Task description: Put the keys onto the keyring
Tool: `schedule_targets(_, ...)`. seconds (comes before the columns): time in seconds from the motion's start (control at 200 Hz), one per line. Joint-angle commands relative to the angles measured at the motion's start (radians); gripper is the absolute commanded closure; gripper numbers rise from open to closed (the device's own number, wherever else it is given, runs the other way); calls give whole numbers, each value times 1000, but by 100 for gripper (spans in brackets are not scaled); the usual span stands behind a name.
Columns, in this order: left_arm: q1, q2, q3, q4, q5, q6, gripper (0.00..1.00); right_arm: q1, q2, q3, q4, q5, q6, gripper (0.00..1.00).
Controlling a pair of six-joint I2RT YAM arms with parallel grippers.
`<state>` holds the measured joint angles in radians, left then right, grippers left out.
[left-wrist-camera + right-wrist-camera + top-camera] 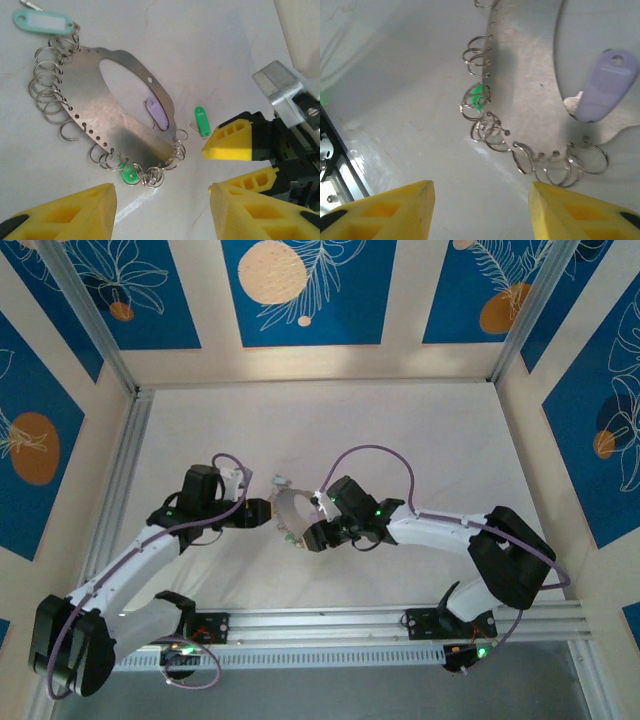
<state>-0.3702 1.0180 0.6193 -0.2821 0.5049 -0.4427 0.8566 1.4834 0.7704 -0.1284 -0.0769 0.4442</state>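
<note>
What looks like a key (31, 5) by the teal tag (44, 22) is cut by the picture's top edge. From above, the keyring (290, 505) is too small for detail.

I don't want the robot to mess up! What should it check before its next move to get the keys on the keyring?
1. Left gripper jaws apart, holding nothing: ok.
2. Right gripper jaws apart, holding nothing: ok.
3. Keyring lying flat on the table between both grippers: ok.
4. Small green tag beside the keyring, close to the right gripper; joined to a ring: cannot tell.
5. Purple tag inside the keyring's hole; hooked on: cannot tell.
</note>
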Motion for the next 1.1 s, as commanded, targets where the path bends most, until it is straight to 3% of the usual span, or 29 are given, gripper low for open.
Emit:
schedule_targets(0.0, 11, -70, -3, 10, -2, 9, 48, 5, 7, 35, -47, 26, -19, 47)
schedule_targets(0.54, 11, -185, -12, -59, -36, 9, 47, 22, 29, 71, -75, 81, -40, 59)
schedule_targets(1.095, 13, -184, -10, -71, -54, 29, 47, 41, 181, 172, -167, 138, -102, 59)
